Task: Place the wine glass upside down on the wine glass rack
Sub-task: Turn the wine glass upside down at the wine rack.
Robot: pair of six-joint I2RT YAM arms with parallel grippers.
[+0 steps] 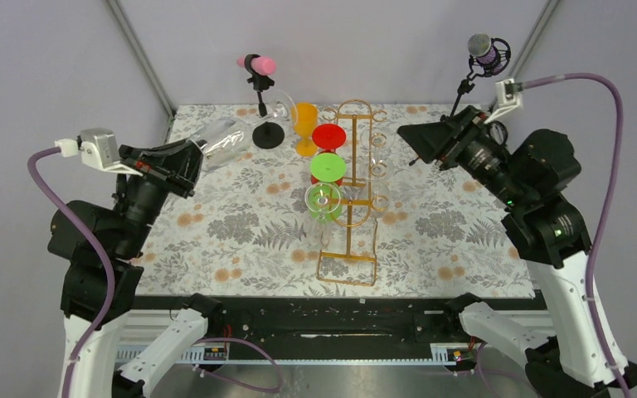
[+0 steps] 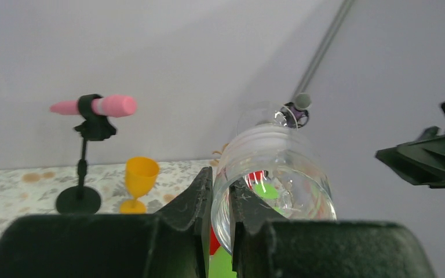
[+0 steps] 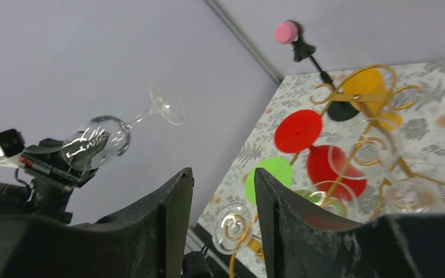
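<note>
Your left gripper (image 2: pixel 220 180) is clenched on the wine glass (image 2: pixel 278 168), one finger inside the rim and one outside, pinching the wall of the bowl. The glass is in the air over the far left part of the flowered tablecloth (image 1: pixel 240 240), tilted with its stem and foot pointing up and away from the gripper, well apart from the rack (image 1: pixel 355 217).

Your right gripper (image 3: pixel 223 174) hangs on the other side of the rack, its fingers parted with nothing between them.

On the rack's left side hang a red-footed glass (image 1: pixel 329 137), a green-footed glass (image 1: pixel 328 166) and a clear one (image 1: pixel 323 199). An orange goblet (image 1: pixel 304 126) stands just behind them, near a pink microphone (image 1: pixel 257 64) on its stand.
</note>
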